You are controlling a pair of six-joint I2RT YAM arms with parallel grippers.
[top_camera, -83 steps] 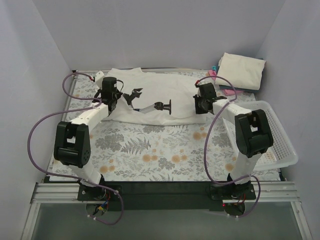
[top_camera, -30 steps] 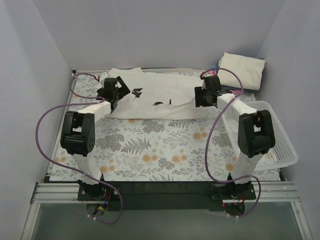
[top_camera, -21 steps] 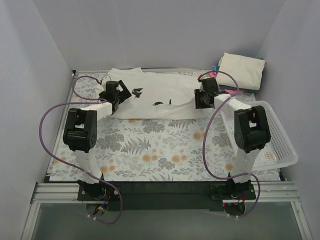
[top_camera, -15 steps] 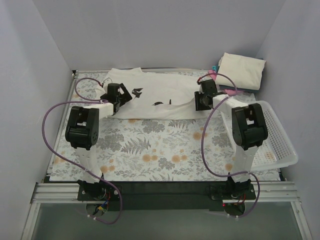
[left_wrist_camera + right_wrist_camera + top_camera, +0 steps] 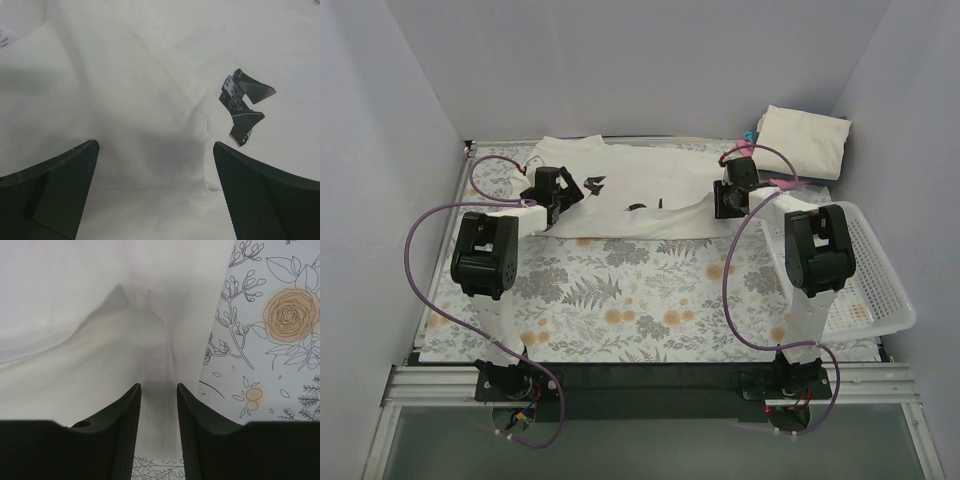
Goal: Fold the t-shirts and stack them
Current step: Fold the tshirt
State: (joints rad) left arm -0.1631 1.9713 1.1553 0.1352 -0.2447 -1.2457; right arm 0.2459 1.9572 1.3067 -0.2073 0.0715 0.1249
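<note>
A white t-shirt point(image 5: 640, 190) with a small dark print point(image 5: 592, 183) lies spread across the far middle of the table. My left gripper point(image 5: 565, 190) hovers open over its left part, with the print point(image 5: 245, 105) just ahead of the wide-apart fingers point(image 5: 155, 145). My right gripper point(image 5: 725, 205) is at the shirt's right edge. Its jaws point(image 5: 158, 386) are partly open around a raised ridge of the white cloth point(image 5: 75, 315). A folded cream t-shirt point(image 5: 803, 140) rests on folded pink cloth point(image 5: 775, 182) at the far right.
A white lattice basket point(image 5: 880, 290) stands along the right side, beside the right arm. A floral tablecloth point(image 5: 620, 290) covers the table. Grey walls close in the back and both sides.
The right jaws have opened slightly at the shirt's right edge, and the hem there has pulled up into a curve. The left arm has lowered, its gripper opening wide.
</note>
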